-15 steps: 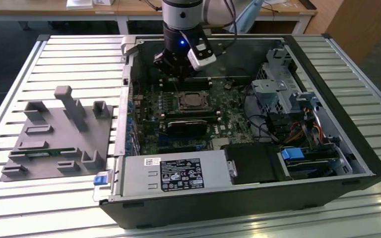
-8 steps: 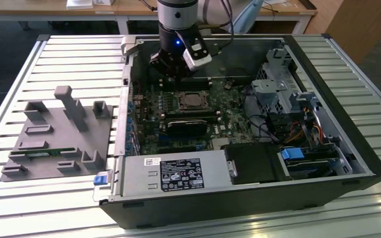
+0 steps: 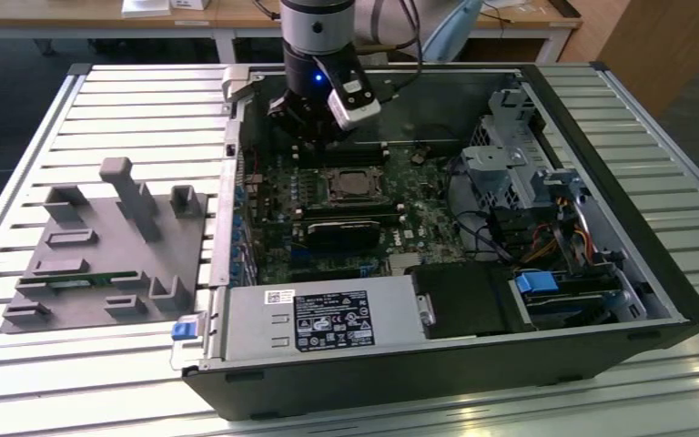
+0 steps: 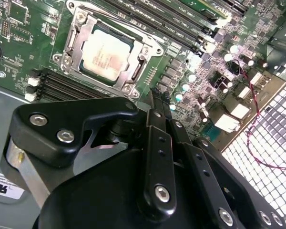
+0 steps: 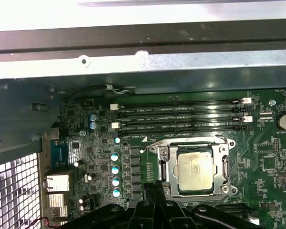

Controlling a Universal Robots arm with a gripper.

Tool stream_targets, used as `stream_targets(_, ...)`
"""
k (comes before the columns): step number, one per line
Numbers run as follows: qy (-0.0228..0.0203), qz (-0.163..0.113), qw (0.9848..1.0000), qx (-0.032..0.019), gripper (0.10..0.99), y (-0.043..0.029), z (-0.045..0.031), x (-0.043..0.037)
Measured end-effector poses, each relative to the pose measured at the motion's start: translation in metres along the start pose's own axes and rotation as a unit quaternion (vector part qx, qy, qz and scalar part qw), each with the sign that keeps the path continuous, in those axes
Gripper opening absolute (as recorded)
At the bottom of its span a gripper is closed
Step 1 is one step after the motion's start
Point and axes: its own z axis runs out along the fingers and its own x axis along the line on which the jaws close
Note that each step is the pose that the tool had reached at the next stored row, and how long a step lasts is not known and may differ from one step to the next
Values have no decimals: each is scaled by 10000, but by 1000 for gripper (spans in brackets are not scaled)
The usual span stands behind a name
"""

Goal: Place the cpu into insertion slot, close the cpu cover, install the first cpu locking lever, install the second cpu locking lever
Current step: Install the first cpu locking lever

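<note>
The gripper (image 4: pixel 156 99) hovered closed and empty near the slot's (image 4: pixel 128 88) far-left edge; the cpu (image 4: pixel 106 52) lay inside, cover (image 4: pixel 80 34) down.

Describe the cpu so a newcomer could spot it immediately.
Look inside the open computer case, at the green motherboard lying in it. Between two banks of long black memory slots sits a silver frame, the cpu cover. The cpu is the dull silver-grey flat square showing through its cut-out, unlike the dark parts nearby.
</note>
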Motion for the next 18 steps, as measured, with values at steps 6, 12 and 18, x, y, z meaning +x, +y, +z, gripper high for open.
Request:
stream_targets(6,0,0,10000,0,106,8,1,34)
stream_targets(12,0,0,10000,0,106,18,0,81)
stream_targets(18,0,-3,10000,0,106,64,1,142)
